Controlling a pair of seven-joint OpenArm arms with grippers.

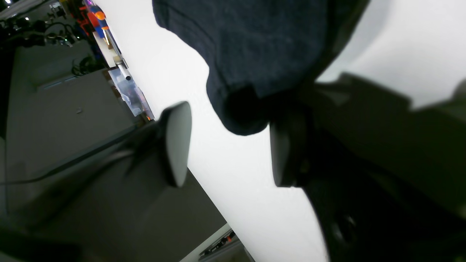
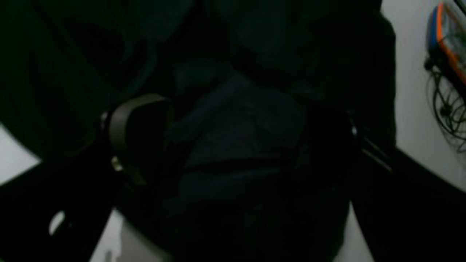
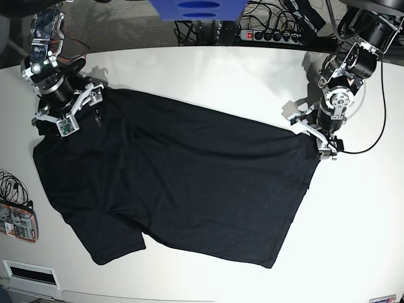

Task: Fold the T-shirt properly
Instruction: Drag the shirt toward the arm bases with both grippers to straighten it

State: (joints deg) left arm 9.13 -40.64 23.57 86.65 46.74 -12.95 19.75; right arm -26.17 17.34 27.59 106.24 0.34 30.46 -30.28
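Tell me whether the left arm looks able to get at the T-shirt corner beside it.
Probably yes. The left hand is half open and closing, with the T-shirt corner bunched just beyond its fingers, and only bare table lies around it in the base view. Nothing seems to block it.

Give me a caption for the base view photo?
Two robot arms, left gripper and right gripper, at opposite edges of a black T-shirt spread on a white table.
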